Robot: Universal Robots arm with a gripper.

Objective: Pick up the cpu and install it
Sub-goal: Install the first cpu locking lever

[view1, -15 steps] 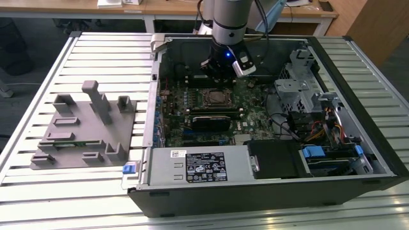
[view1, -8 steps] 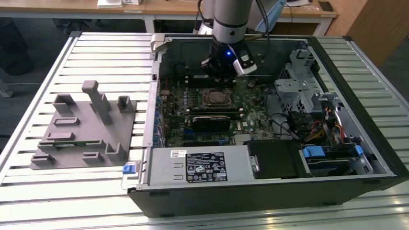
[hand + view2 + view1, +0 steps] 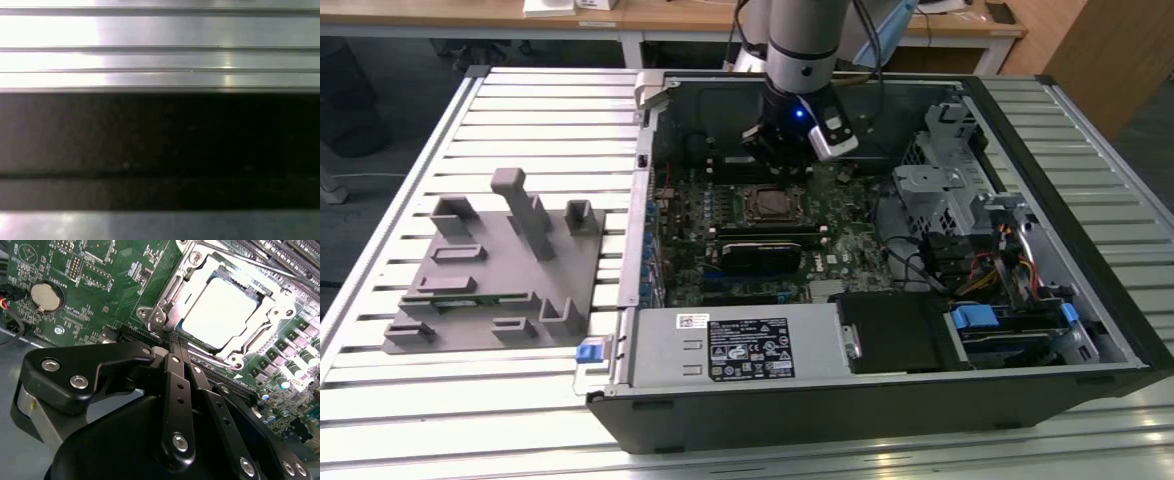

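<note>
Cpu [image 3: 218,311] seated in its socket frame [image 3: 165,310], just beyond the empty claw's [image 3: 176,342] pressed-together fingertips.

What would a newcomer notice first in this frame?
The open PC case on the slatted table, with the arm reaching down into it over the motherboard. In the second wrist view the pale cpu sits in its socket, beyond the claw. A grey fixture lies at the exterior view's left.
</note>
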